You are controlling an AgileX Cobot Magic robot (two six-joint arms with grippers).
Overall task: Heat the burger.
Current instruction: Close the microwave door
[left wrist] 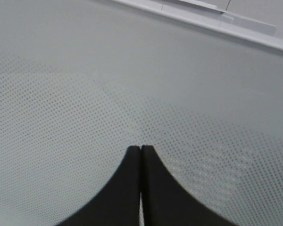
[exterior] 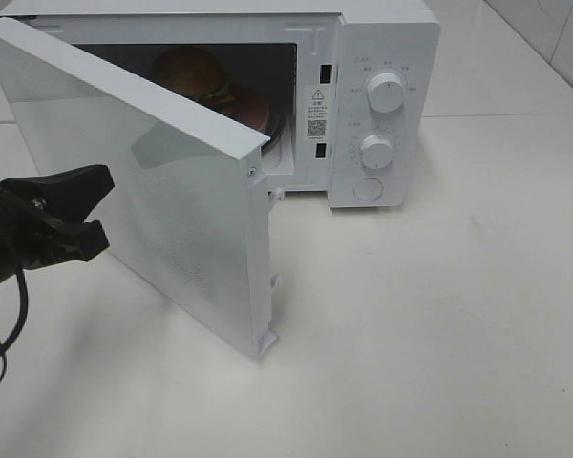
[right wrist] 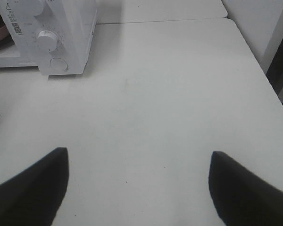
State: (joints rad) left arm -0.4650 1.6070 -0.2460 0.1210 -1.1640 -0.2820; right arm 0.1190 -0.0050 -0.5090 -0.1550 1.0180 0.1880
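The left jaws are pressed fully together and hold nothing. Their tips are close up to the dotted outer face of the open microwave door (left wrist: pixel 132 70); whether they touch it cannot be told. The burger (exterior: pixel 193 74) sits on the far side of that door from them, inside the microwave (exterior: pixel 387 43) on a pink plate (exterior: pixel 260 108). The right jaws stand wide apart and empty above the worktop (right wrist: pixel 155 94), with the microwave's lower knob (right wrist: pixel 47 40) and round button (right wrist: pixel 59 63) well ahead of them.
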